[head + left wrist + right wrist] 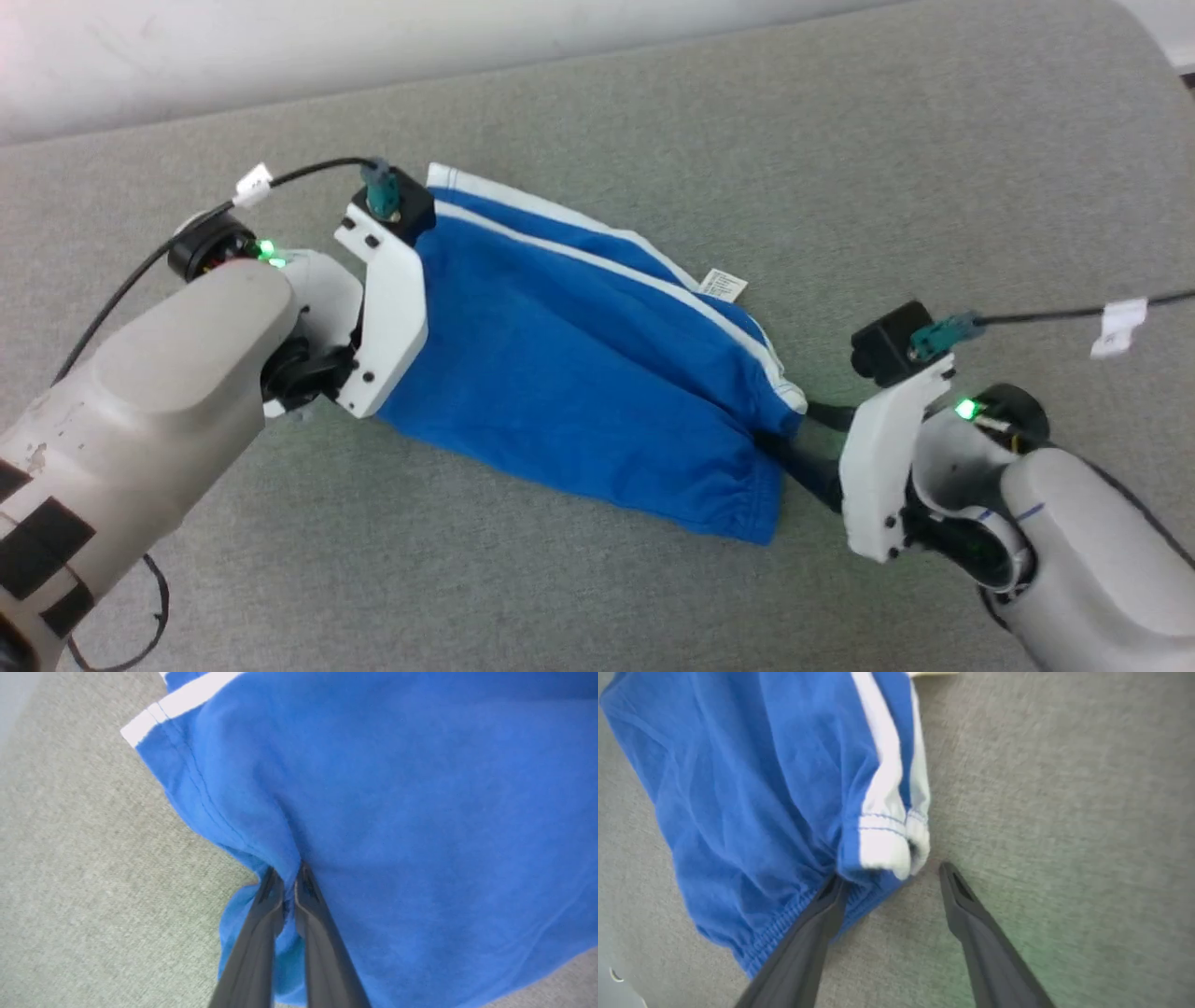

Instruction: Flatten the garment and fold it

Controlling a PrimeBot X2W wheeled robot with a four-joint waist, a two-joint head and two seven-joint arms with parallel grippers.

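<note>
The garment point(579, 373), royal-blue shorts with white stripes, lies crumpled across the grey cloth-covered table. My left gripper point(287, 875) is shut on a pinch of blue fabric at the garment's left edge, near a white-trimmed hem point(140, 725). In the head view its fingers are hidden behind the white wrist mount point(387, 308). My right gripper point(891, 873) stands open at the garment's right end, its two fingers on either side of the bunched white-striped corner point(882, 851). In the head view the right gripper point(798, 448) points left into that corner. A small white tag point(724, 283) sticks out at the garment's far edge.
The grey table point(840, 187) spreads wide around the garment, with a pale wall along the far edge point(373, 37). Black cables with white labels point(252, 184) point(1120, 327) trail from both wrists.
</note>
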